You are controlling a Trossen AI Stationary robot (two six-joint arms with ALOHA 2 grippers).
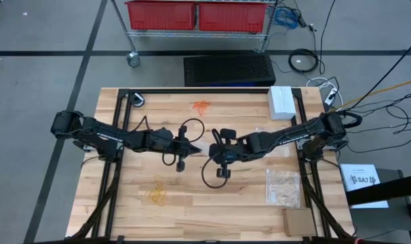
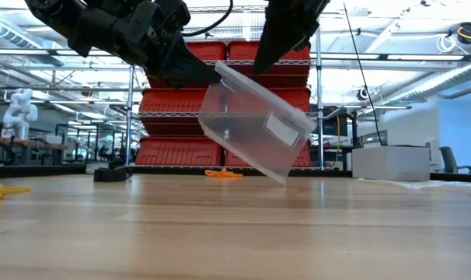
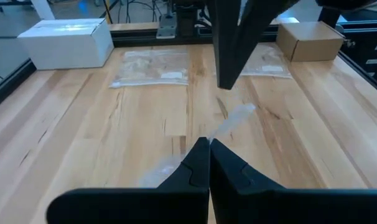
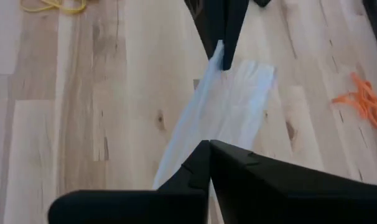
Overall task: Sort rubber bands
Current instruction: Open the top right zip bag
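Counter (image 1: pixel 212 210): light wood boards.
Orange rubber bands (image 1: pixel 201 106): far edge, middle.
Yellow rubber bands (image 1: pixel 157 194): near left.
White box (image 1: pixel 281 102): far right corner.
Clear bags (image 1: pixel 283 185): right side.
Brown box (image 1: pixel 299 221): near right corner.

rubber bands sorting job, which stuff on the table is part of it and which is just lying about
Part of the job:
- orange rubber bands
- pale yellow rubber bands
- clear plastic bag, held up by left gripper

Lying about:
- white box
- cardboard box
- flat bags
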